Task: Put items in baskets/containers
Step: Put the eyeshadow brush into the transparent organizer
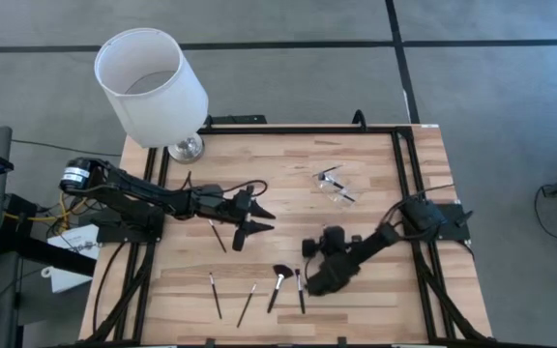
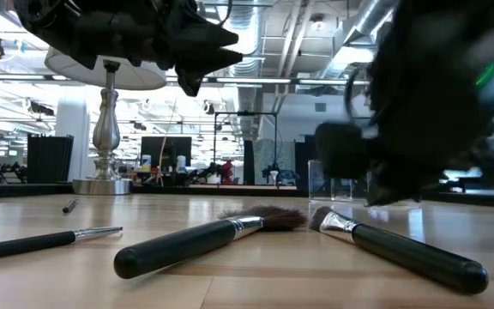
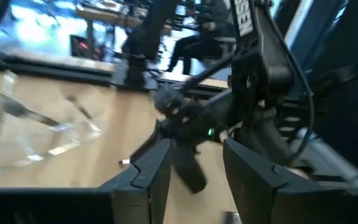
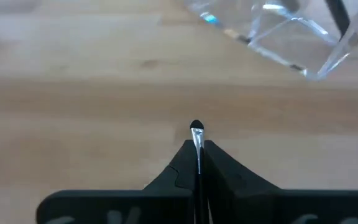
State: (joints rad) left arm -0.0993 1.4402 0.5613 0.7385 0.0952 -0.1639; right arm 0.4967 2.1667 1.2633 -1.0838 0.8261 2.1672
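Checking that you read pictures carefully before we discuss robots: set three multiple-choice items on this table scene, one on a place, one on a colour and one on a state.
1. Where on the table does the lamp stand?
A far-left corner
B front-right corner
C centre

2. What colour is the shade?
A black
B white
C red

3. How is the right gripper?
A wide open, empty
B shut on a brush
C shut, holding nothing

Answers:
1 A: the high view shows the lamp's base at the far-left corner.
2 B: the shade is white in the high view.
3 B: the right wrist view shows a thin brush tip sticking out between closed fingers.
The left gripper hangs open over the table's left half.
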